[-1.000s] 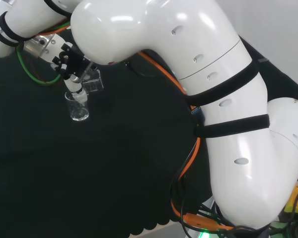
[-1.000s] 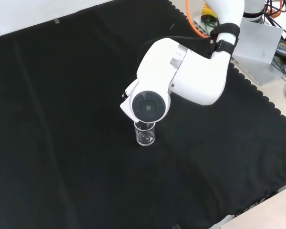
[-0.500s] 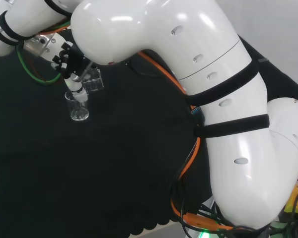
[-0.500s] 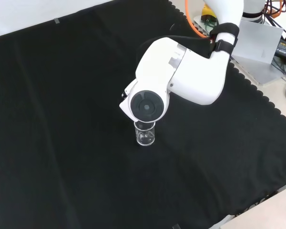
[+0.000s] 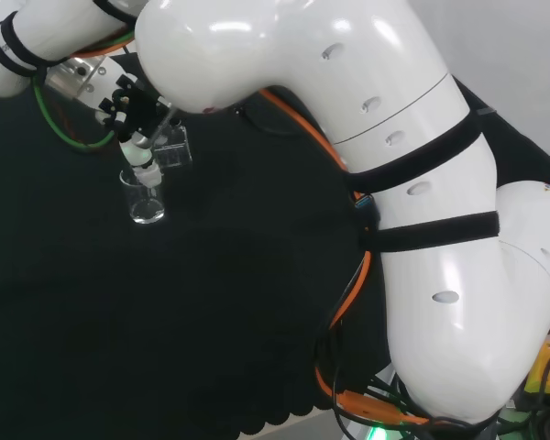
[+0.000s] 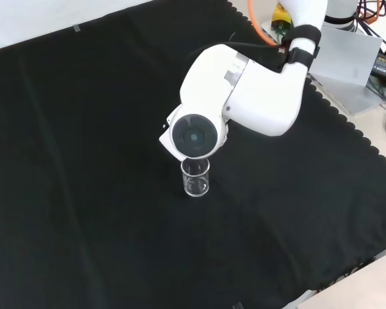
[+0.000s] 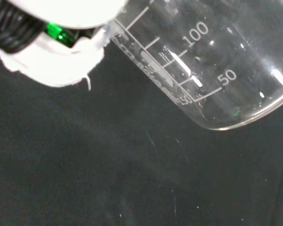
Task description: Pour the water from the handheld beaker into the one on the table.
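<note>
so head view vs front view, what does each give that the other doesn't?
Head view: the hand with its fingers curled round the handheld beaker, held above and beside the table beaker. Front view: the arm's capped link stands just above the table beaker, plus the cloth's edges and gear beyond them. Both: the table beaker upright on black cloth.

Glossy white arm links, black straps, orange cable, round grey cap
</note>
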Controlling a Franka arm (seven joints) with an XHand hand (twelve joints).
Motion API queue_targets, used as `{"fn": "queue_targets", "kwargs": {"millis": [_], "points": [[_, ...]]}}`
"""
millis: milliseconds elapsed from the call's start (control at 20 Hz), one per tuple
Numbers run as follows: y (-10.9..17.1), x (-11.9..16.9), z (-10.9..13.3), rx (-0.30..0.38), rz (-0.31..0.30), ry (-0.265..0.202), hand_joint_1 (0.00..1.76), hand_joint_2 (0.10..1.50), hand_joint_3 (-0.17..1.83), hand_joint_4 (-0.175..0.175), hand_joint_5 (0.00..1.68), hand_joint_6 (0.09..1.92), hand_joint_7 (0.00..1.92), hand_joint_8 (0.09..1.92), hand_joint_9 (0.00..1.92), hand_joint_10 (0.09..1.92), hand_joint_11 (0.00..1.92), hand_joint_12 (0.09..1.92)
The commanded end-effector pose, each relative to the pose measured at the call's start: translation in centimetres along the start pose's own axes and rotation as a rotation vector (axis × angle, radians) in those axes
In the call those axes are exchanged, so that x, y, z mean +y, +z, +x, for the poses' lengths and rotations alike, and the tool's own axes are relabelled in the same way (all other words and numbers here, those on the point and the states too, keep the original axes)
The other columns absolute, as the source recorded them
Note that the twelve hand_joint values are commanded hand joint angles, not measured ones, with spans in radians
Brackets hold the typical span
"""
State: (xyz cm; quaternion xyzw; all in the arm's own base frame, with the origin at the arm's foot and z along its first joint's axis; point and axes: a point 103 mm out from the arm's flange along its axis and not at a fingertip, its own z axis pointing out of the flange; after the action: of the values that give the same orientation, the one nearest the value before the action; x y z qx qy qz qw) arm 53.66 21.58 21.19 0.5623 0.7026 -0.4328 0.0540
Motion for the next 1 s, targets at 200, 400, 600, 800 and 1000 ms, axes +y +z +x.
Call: {"fn": "queue_targets", "kwargs": {"millis": [200, 400, 600, 800, 1000], "points": [[0.3, -0.3, -0.9, 0.071, -0.027, -0.026, 1.13, 0.63, 0.70, 0.175, 1.29, 0.67, 1.75, 0.09, 1.69, 0.09, 1.41, 0.73], [0.5, -0.6, -1.8, 0.127, -0.065, -0.038, 1.13, 0.63, 0.70, 0.175, 1.29, 0.67, 1.75, 0.09, 1.69, 0.09, 1.41, 0.73], [0.8, -0.8, -2.3, 0.204, -0.098, -0.062, 1.13, 0.63, 0.70, 0.175, 1.28, 0.68, 1.75, 0.09, 1.69, 0.09, 1.41, 0.73], [1.1, -0.8, -3.1, 0.284, -0.137, -0.083, 1.13, 0.63, 0.70, 0.175, 1.28, 0.68, 1.75, 0.09, 1.69, 0.09, 1.41, 0.73], [1.4, -0.7, -3.7, 0.340, -0.155, -0.098, 1.13, 0.63, 0.70, 0.175, 1.28, 0.68, 1.75, 0.09, 1.69, 0.09, 1.41, 0.73]]}}
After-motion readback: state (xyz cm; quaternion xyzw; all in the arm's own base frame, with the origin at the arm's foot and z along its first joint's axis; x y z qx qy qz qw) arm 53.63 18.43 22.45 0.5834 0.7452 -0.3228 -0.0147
